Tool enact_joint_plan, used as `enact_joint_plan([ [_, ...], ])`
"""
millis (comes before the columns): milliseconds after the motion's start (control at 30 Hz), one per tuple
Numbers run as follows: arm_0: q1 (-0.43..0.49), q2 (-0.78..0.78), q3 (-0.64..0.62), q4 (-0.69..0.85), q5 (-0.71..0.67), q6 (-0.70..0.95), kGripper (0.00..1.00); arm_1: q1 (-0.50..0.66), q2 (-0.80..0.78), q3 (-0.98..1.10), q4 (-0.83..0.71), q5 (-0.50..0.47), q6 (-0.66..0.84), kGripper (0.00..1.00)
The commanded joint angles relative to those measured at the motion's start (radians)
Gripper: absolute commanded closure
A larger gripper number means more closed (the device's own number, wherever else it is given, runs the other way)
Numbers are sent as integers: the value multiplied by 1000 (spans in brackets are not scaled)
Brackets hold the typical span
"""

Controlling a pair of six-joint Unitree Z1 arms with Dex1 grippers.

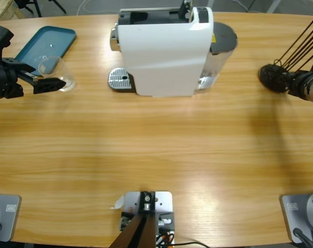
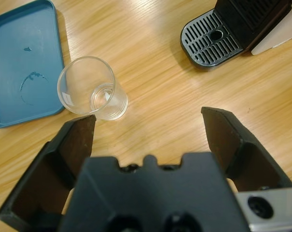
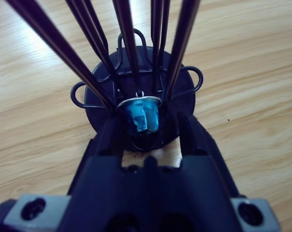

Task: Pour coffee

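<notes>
My left tool (image 2: 148, 126) hangs spread apart just short of the empty glass (image 2: 90, 87), not lined up for a grab, while my right tool (image 3: 146, 126) straddles the blue capsule (image 3: 142, 116) in its wire rack (image 3: 136, 92), whether clamped I cannot tell.

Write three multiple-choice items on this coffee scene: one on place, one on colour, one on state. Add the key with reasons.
1. The glass stands:
A. on the tray
B. on the table beside the tray
C. on the drip grate

2. The capsule in the holder is:
A. blue
B. red
C. gold

3. The left gripper is:
A. shut on the glass
B. open, off the glass
C. holding the tray

Key: B, wood shows under the glass; A, blue body under a silver rim; B, jaws spread with the glass clear ahead.
</notes>
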Motion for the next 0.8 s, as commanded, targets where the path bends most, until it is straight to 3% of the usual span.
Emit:
enact_joint_plan([
  [33, -9, 38, 1, -7, -12, -5, 50, -13, 42, 2, -26, 22, -11, 570],
  [800, -9, 40, 1, -6, -15, -5, 50, -13, 46, 0, -26, 25, -12, 570],
])
